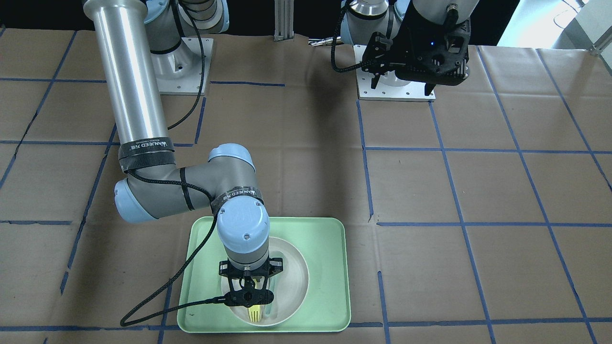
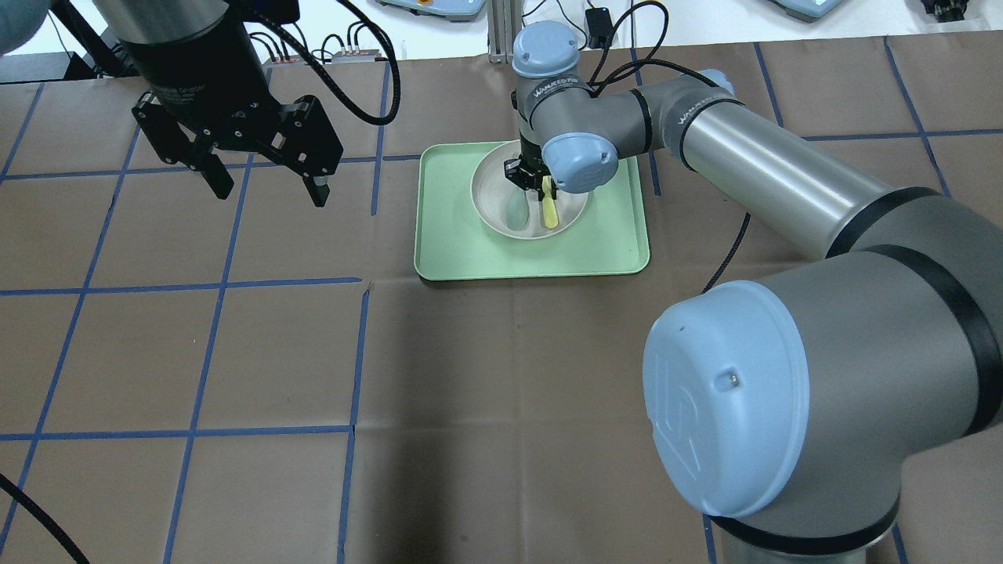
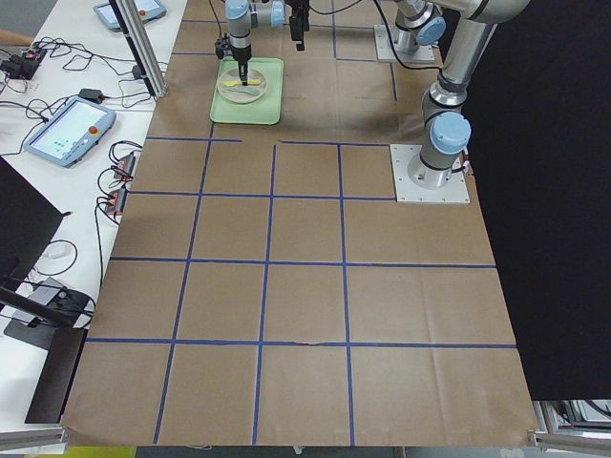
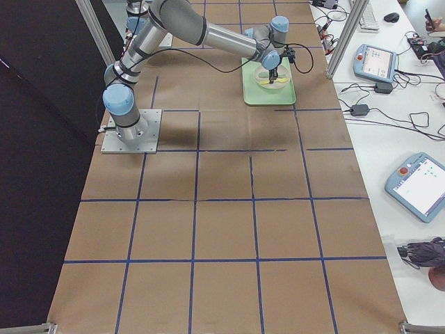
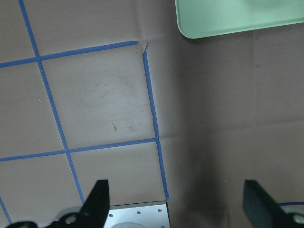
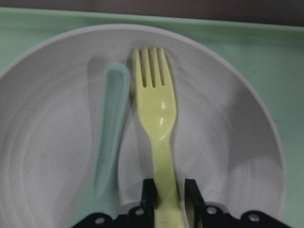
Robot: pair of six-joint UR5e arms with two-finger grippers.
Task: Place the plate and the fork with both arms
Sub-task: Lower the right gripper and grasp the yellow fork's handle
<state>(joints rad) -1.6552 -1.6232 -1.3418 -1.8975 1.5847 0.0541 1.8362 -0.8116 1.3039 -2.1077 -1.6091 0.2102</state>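
Judging by the fork [image 6: 159, 118] clamped in the right end effector [image 6: 168, 190] inside the plate [image 6: 47, 142], nothing is placed yet; the left end effector [image 2: 270, 192] is spread empty at the tray's [image 2: 447, 251] 9 o'clock.

Table [image 2: 235, 352]: wearing brown paper, blue tape [image 1: 478, 224] gridding it.
Bench [image 4: 417, 142]: white, carrying pendants [image 4: 421, 184], cables trailing.
Backdrop [image 4: 42, 104]: black panel standing alongside.

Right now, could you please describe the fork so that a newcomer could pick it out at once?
Find the mint-green tray on the brown table; an off-white plate sits in it. Two utensils lie side by side in the plate: the fork is the pale-yellow one with tines, its handle in the right pincer, unlike the grey-green spoon.
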